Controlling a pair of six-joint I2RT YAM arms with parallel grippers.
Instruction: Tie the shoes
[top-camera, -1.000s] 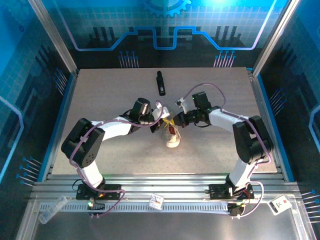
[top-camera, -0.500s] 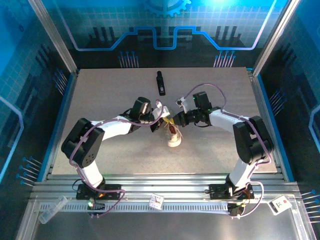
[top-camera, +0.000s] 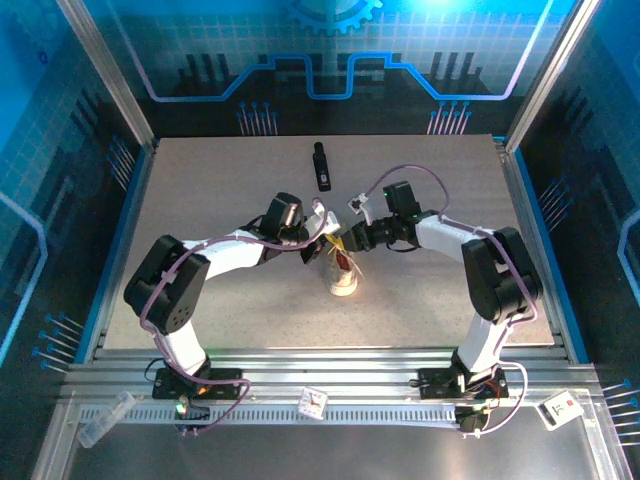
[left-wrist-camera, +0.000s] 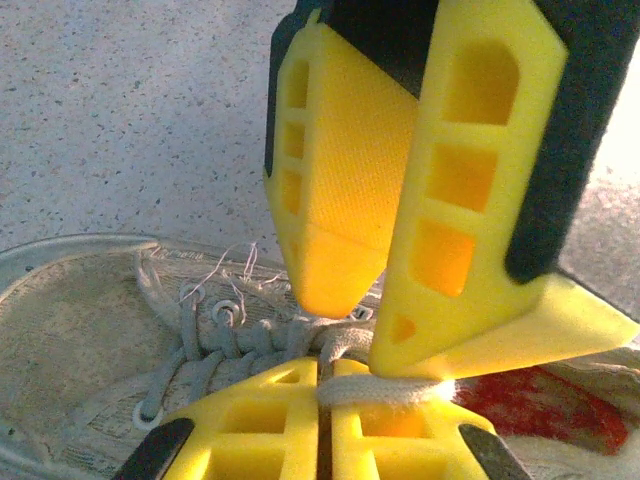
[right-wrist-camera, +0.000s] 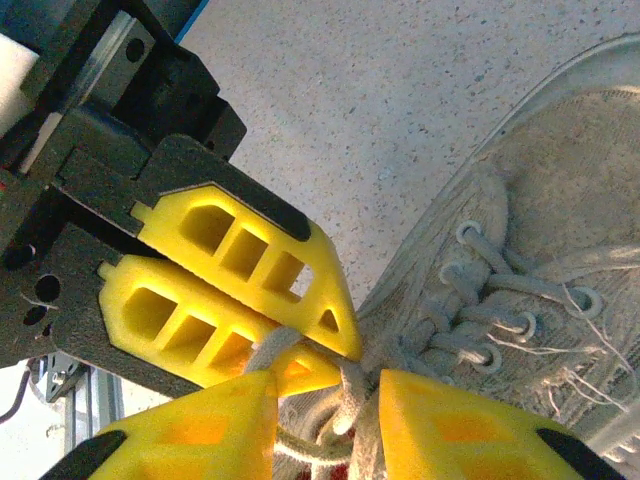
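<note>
Shoe position: the sneaker (top-camera: 344, 280) rests on the table (top-camera: 200, 200) between both arms, heel toward the arm bases.
Left gripper (left-wrist-camera: 320, 375): pinched tight on one lace strand (left-wrist-camera: 385, 388) above the top eyelets.
Right gripper (right-wrist-camera: 330, 385): fingers narrowly apart, straddling the bunched laces, tips just beside the left gripper; no firm grip on a strand can be confirmed.
Step in hand: judged to be gathering the two strands for the first crossing.
Next move: likely requires the right fingers to close on the free strand, then both grippers to draw apart evenly without dragging the sneaker.
</note>
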